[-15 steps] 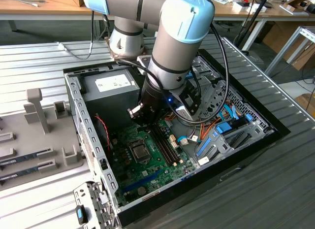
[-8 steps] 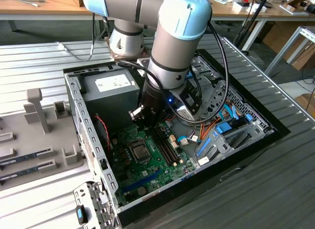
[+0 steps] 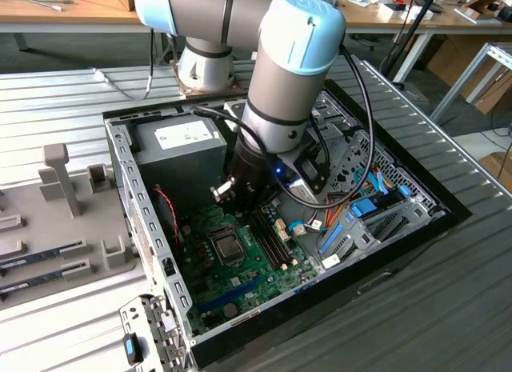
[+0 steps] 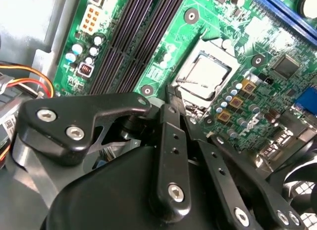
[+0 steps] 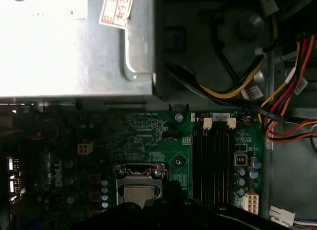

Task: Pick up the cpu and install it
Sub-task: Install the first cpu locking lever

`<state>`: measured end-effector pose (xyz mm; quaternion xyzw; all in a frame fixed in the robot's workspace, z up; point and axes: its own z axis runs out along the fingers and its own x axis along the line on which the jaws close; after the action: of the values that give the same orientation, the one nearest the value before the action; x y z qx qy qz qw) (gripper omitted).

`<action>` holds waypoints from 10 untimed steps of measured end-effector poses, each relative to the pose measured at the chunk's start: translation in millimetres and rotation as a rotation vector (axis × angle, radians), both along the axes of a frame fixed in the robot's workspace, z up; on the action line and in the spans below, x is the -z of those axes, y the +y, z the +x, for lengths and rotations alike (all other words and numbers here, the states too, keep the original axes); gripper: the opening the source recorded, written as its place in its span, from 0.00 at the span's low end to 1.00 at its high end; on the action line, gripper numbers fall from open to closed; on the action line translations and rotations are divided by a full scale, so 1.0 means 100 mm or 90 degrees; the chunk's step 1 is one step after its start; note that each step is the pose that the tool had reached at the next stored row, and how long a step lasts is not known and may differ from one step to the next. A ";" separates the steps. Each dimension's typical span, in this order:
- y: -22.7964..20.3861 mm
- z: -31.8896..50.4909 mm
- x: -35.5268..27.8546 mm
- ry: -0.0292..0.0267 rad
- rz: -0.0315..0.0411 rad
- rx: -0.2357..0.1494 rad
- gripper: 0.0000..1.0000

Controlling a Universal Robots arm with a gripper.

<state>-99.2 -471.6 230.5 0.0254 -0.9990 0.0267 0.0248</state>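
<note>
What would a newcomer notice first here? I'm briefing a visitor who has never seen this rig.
The big grey-and-blue robot arm reaching down into the open computer case. Below it lies the green motherboard, where the silvery cpu sits in its socket, just beyond the tool. The grey power supply box fills the case's far corner.

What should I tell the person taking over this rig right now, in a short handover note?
Gripper: inside the open computer case, low over the green motherboard, fingers together and holding nothing, tips right beside the socket in the second wrist view.
CPU: sits in the motherboard socket, silvery top showing; also seen in the first wrist view and the exterior view.
Done: CPU is placed in the socket.
Left: whether the socket's retention frame is fully latched cannot be told from here; check it.
</note>
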 end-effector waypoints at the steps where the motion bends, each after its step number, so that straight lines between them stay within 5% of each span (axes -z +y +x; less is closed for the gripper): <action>1: -0.010 0.000 0.003 0.0000 -0.0001 0.000 0.11; 10: -0.082 0.000 0.090 0.0000 -0.0001 0.000 0.11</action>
<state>-99.2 -479.8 221.5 0.0254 -0.9990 0.0268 0.0248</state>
